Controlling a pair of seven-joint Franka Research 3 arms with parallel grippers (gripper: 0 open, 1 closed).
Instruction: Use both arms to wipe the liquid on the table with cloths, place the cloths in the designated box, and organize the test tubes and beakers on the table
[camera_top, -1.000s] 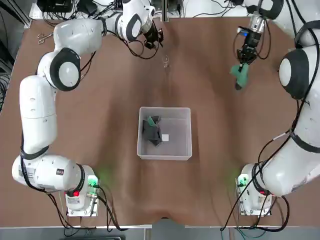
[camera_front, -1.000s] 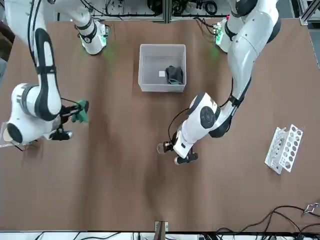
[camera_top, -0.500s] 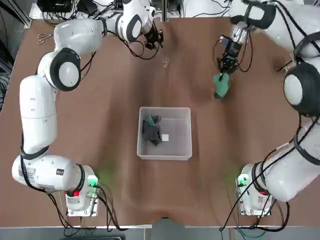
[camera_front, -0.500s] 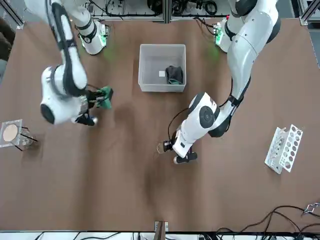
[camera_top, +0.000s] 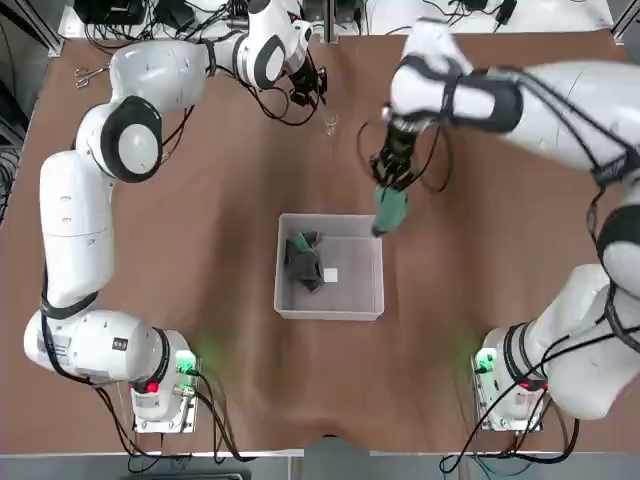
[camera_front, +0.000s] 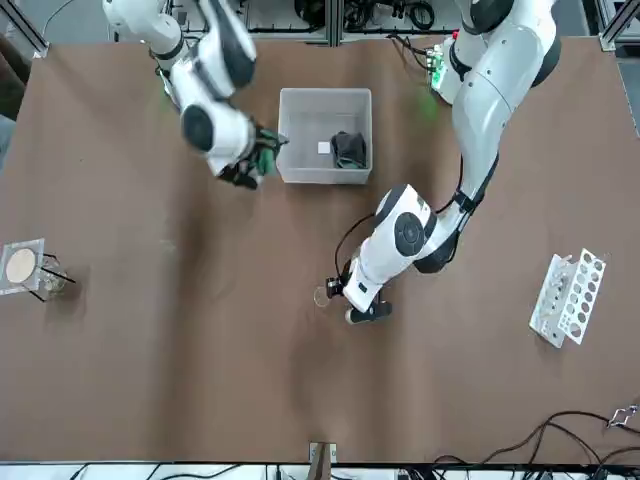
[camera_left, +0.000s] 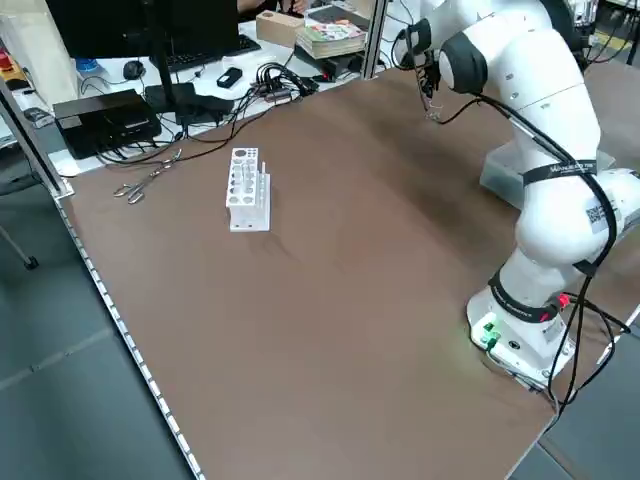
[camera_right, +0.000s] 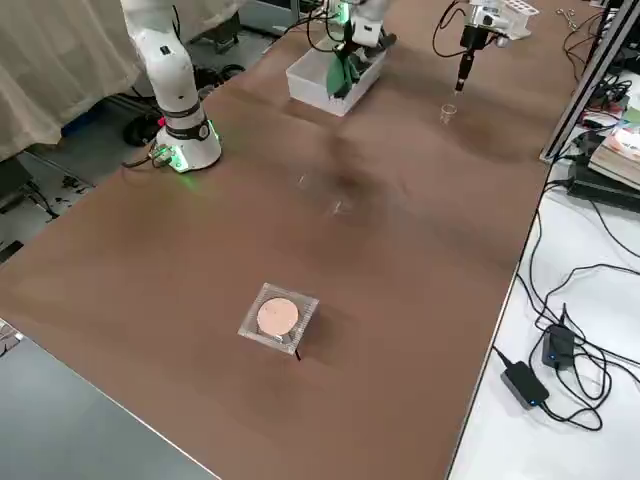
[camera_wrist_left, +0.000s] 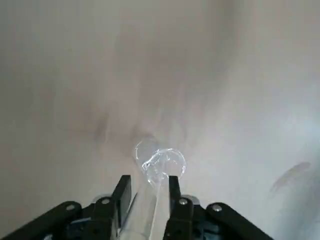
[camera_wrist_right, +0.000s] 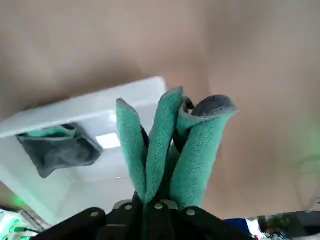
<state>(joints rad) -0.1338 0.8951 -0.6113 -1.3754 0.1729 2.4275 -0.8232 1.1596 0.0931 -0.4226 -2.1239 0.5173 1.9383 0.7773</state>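
My right gripper (camera_top: 386, 186) is shut on the green cloth (camera_top: 391, 211), which hangs over the far right corner of the translucent box (camera_top: 330, 310). The right wrist view shows the green cloth (camera_wrist_right: 165, 145) above the box rim (camera_wrist_right: 100, 112). The dark grey cloth (camera_top: 303, 260) lies inside the box. At the far side of the table (camera_top: 200, 250), my left gripper (camera_top: 308, 88) hovers just above a clear test tube (camera_top: 332, 123). Its fingers (camera_wrist_left: 175, 190) stand apart on either side of the test tube (camera_wrist_left: 159, 165). A tripod stand with a square gauze plate sits far off on my right.
A white perforated rack (camera_front: 568, 297) lies far out on my left side, and scissors (camera_top: 88, 75) lie at the far left corner. Cables and desk clutter run along the far edge, beyond the table. Both arm bases stand at the near edge.
My right arm has swung left and nearer with the green cloth, from the far right of the table to the box's corner. The left gripper has stayed over the tube, its fingers narrowing slightly.
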